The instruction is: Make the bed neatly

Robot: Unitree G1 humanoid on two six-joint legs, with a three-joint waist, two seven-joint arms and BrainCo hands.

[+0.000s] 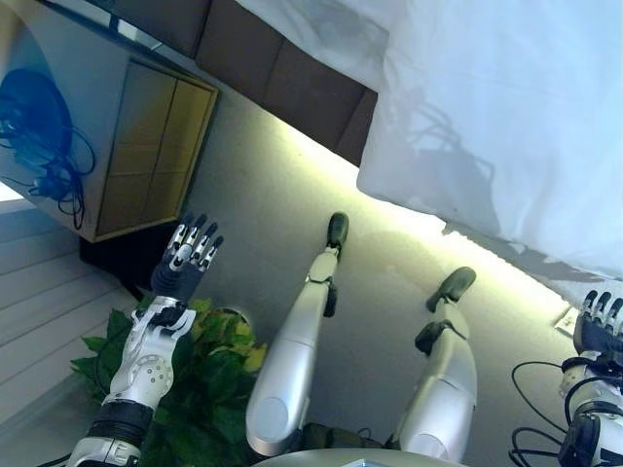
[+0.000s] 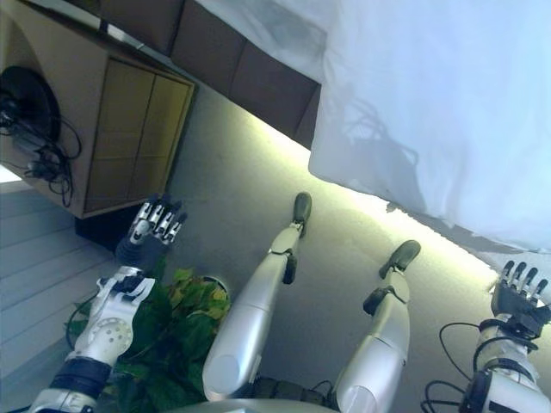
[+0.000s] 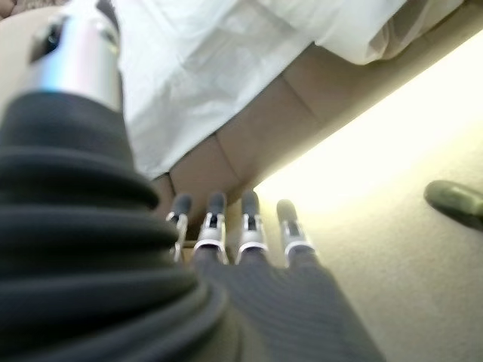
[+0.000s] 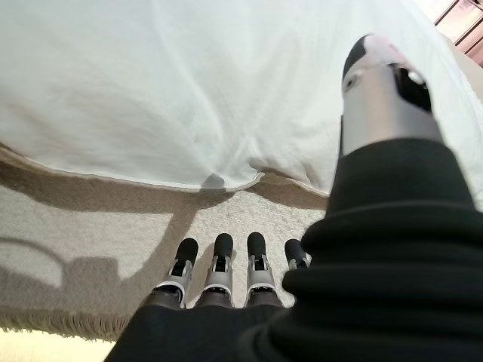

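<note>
While the white duvet (image 1: 506, 126) hangs over the near edge of the bed (image 1: 282, 83) at the far right, neither hand touches it, so I judge that the making of the bed is not yet begun. How the top of the bed looks cannot be told, because only part of it shows.

The left hand (image 1: 187, 255) is raised at the near left with straight, spread fingers and holds nothing. The right hand (image 2: 518, 292) is at the near right, just below the hanging cloth, also with straight fingers and empty.

A green plant (image 1: 209, 375) stands under the left arm, and a wooden cabinet (image 1: 146, 146) is at the far left.

The right wrist view shows the duvet's lower edge above a pale rug (image 4: 98, 241). The left wrist view shows the brown bed side under the cloth.
</note>
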